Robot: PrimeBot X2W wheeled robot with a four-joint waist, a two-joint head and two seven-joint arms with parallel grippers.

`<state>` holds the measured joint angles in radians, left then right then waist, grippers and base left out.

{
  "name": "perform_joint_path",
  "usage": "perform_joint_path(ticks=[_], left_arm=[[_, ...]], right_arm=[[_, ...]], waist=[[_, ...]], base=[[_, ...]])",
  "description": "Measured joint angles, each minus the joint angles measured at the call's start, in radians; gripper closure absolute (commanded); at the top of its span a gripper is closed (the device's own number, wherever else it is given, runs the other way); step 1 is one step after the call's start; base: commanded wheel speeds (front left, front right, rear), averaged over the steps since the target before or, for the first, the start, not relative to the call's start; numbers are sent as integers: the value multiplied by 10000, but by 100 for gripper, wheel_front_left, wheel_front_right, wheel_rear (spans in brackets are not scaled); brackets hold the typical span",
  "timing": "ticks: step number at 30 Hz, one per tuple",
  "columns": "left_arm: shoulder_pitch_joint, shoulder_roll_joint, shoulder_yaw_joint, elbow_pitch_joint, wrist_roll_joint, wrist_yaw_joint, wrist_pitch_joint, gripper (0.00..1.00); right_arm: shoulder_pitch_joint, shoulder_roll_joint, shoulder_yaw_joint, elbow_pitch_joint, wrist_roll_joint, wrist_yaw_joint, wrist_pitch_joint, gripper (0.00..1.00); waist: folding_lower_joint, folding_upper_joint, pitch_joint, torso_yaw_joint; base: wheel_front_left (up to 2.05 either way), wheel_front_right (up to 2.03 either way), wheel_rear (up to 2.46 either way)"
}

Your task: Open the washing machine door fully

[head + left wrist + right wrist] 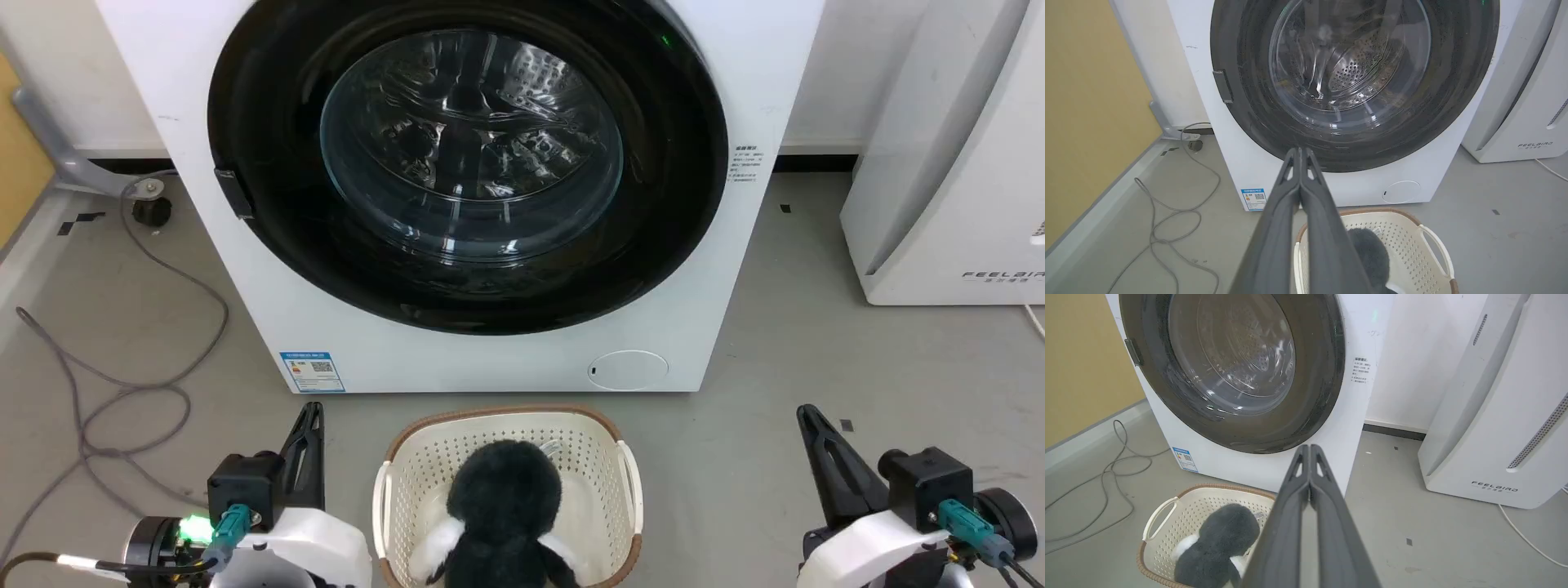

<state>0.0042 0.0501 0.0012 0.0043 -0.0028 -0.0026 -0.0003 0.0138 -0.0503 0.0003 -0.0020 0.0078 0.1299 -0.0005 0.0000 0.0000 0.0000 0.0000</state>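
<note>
- I'm seeing the washing machine door (469, 155) sitting shut against the washing machine (457, 363), beyond both grippers.
- The left gripper (1300, 152) is hovering near-left, fingers pressed together, well apart from the door.
- The right gripper (1310, 448) is hovering near-right, fingers pressed together too.

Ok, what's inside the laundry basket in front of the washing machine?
A black plush toy with white patches lies in the cream perforated basket. The toy covers most of the basket's floor, so anything beneath it cannot be seen.
</note>
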Motion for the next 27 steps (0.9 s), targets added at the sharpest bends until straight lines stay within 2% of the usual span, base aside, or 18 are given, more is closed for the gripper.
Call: perform_joint_path(ticks=[17, 18, 27], left_arm=[[0, 0, 0, -2, 0, 0, 0, 100], [0, 0, 0, 2, -2, 0, 0, 0], [1, 0, -15, 12, -6, 35, -29, 0]], right_arm=[[0, 0, 0, 2, 0, 0, 0, 100], [3, 0, 0, 0, 6, 0, 0, 0], [7, 0, -36, -21, 128, 0, -56, 0]], waist=[[0, 0, 0, 0], [0, 0, 0, 0], [0, 0, 13, 0]], base=[[0, 0, 0], [0, 0, 0], [0, 0, 0]])
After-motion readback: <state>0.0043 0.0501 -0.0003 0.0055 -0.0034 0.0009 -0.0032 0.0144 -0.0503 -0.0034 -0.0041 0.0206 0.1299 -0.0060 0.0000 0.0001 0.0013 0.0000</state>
